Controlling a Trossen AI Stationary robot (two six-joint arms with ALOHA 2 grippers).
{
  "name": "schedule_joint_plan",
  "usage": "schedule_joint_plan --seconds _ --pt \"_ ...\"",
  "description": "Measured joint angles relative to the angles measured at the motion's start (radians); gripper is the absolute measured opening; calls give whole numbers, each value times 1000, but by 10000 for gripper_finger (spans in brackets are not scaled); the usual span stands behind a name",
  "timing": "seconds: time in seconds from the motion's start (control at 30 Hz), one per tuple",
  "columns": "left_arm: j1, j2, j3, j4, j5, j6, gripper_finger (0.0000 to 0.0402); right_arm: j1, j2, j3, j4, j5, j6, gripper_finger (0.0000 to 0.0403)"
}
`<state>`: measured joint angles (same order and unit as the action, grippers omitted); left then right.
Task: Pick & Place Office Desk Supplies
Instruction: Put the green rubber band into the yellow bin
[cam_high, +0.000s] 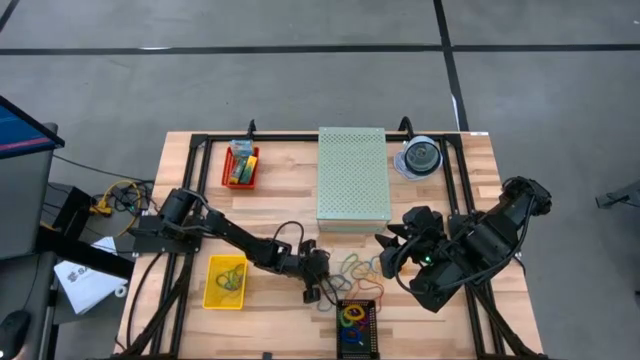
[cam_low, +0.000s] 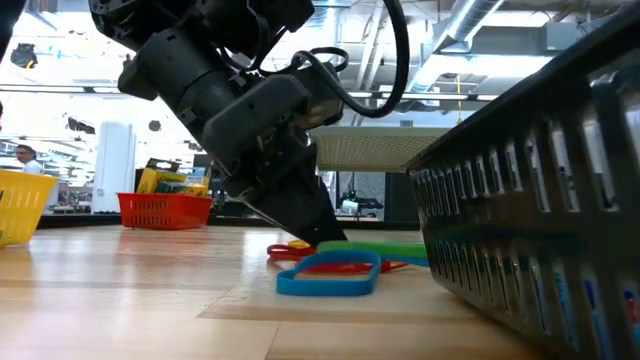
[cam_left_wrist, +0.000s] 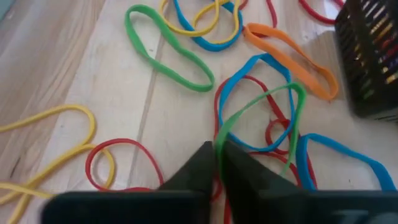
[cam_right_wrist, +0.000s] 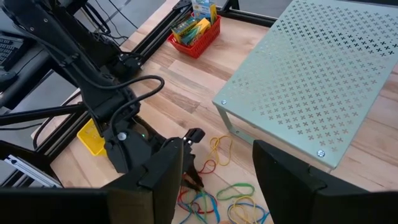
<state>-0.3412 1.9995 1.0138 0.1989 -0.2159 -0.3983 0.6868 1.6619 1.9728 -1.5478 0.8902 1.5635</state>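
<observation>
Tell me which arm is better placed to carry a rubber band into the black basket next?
Left. The left gripper is shut on the green rubber band, beside the black basket. The right gripper hangs open above the table.

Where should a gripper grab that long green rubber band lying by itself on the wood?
Pinch the long green rubber band across one strand of its straight side, coming straight down from above. It lies flat as a narrow loop, and that stretch looks clear of the other bands.

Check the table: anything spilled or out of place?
Rubber bands lie loose in a tangle on the wood beside the black basket instead of in a bin. The left gripper is shut on a green band. Nothing looks damaged.
</observation>
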Motion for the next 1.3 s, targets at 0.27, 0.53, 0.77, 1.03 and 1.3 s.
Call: schedule_joint_plan --seconds 0.27,0.53,0.77,1.03,1.3 --pt "0 -54 -1 28 22 -49 2 1 0 0 1 -2 -1 191" --pt "0 -225 1 -32 -30 -52 1 1 0 0 3 -3 -16 191" --pt "0 -387 -1 -247 -52 -50 1 0 0 1 -4 -2 -30 191" --pt "3 -480 -29 -347 -47 -68 1 0 0 1 -13 -1 -50 191" --pt "5 -478 -49 -292 -39 -110 1 9 0 1 -14 0 -53 191"
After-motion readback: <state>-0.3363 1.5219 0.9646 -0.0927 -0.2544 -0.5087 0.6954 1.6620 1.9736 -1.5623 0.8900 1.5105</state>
